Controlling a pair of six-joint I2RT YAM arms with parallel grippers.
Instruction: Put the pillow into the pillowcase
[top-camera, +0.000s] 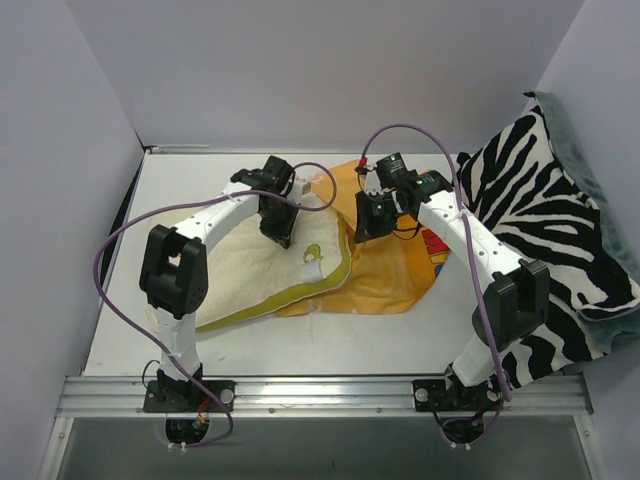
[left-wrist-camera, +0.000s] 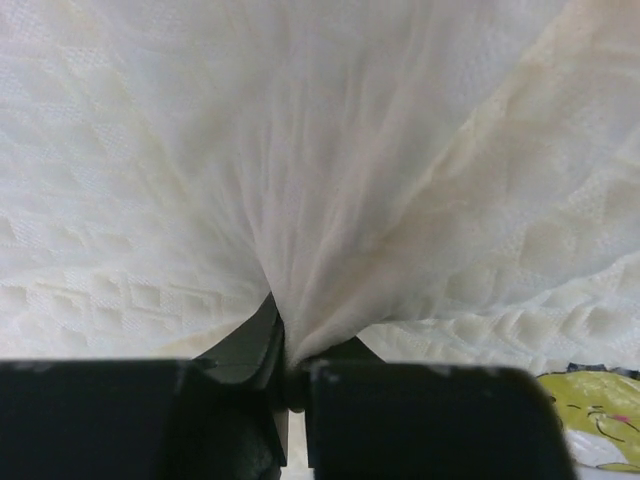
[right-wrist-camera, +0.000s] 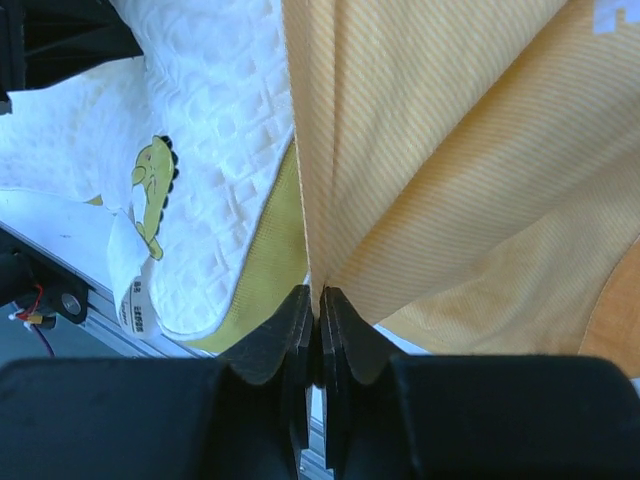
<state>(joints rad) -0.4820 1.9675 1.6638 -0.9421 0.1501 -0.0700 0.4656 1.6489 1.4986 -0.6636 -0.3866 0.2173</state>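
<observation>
Counter (top-camera: 400, 340) before us carries one zebra-striped cushion (top-camera: 550, 220) at right, one orange pillowcase (top-camera: 385, 270) mid-counter, and one bumpy cream pillow (top-camera: 250, 275), yellow-green trimmed, touching its left side. Left fingers (left-wrist-camera: 250, 340) pinch pillow fabric; right fingers (right-wrist-camera: 290, 330) pinch pillowcase cloth.

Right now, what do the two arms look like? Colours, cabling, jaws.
Left arm and right arm match: white links, black joint housings, black wrists. A purple cable loops along each from base to wrist; the right one's ends in a red connector. Jaws are matte black, tapering to thin tips. Both bases sit on a silver aluminium rail.
</observation>
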